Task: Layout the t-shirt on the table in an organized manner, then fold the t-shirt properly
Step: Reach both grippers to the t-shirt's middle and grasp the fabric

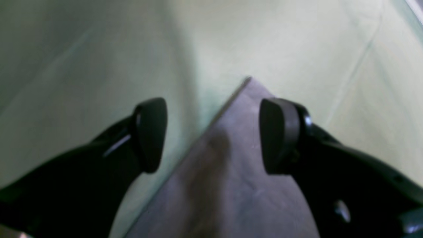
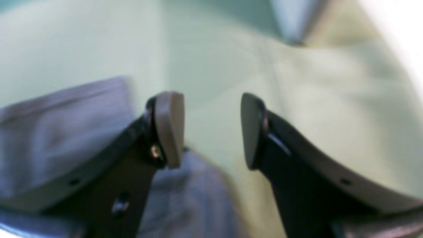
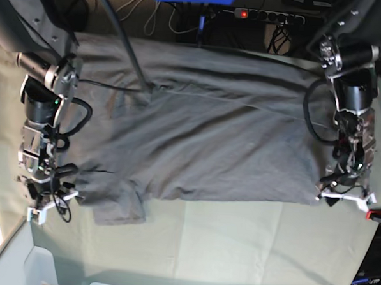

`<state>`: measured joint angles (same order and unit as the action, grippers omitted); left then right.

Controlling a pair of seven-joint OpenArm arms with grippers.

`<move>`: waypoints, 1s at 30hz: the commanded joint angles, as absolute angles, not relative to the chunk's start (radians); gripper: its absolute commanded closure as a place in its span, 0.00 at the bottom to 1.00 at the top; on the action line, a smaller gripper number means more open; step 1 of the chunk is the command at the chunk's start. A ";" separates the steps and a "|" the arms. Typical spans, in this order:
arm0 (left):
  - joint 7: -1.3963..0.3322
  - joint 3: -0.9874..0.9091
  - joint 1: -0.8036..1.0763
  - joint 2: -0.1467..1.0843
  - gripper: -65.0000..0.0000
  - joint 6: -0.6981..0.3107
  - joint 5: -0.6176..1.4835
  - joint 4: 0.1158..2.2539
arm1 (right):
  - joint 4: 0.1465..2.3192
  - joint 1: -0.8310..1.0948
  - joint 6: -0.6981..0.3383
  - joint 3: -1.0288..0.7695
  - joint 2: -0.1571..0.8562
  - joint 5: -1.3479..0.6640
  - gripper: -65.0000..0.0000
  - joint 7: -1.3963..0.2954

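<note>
Left wrist view: the left gripper (image 1: 213, 135) stands with its 2 black jaws apart and nothing between them. A pointed corner of the plain dark grey cotton t-shirt (image 1: 228, 172) lies directly below the gap, its tip pointing away from the camera, on the pale sage-green cloth table (image 1: 82, 66). The far jaw sits over the fabric, the other over bare cloth.

Right wrist view: the right gripper (image 2: 211, 130) is likewise spread and empty. The t-shirt (image 2: 59, 132) lies mostly beside and beneath one jaw; under the gap itself the table (image 2: 314, 99) shows. This view is blurred, so the exact height above the cloth cannot be told.

Base view: the t-shirt (image 3: 203, 137) is spread across the table (image 3: 236, 241), long axis running from one arm to the other. The left gripper (image 3: 345, 196) hangs at 1 near corner, the right gripper (image 3: 50, 204) at the opposite near corner beside a sleeve. Each arm looks closest to its own corner, so the likely next move is for both to drop and pinch.
</note>
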<state>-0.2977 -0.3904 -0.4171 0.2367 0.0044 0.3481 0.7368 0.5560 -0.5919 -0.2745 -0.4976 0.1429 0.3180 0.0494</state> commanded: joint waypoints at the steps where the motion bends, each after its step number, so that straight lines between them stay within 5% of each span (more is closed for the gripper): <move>1: -0.278 -0.361 -0.458 0.252 0.35 -0.005 0.352 0.734 | 0.570 -0.624 -0.292 -0.498 0.157 0.315 0.56 0.079; 6: -0.219 -0.228 -0.509 0.272 0.35 -0.005 0.354 0.630 | 0.570 -0.627 -0.278 -0.504 0.162 0.315 0.56 0.079; 11: -0.050 -0.079 -0.550 0.291 0.35 -0.005 0.354 0.498 | 0.570 -0.627 -0.099 -0.498 0.163 0.317 0.56 0.079; 22: 0.033 0.058 -0.558 0.311 0.35 -0.008 0.354 0.461 | 0.501 -0.630 -0.148 -0.498 0.165 0.317 0.56 0.079; 30: 0.033 0.051 -0.605 0.309 0.35 -0.122 0.357 0.377 | 0.407 -0.651 -0.148 -0.498 0.193 0.317 0.56 0.081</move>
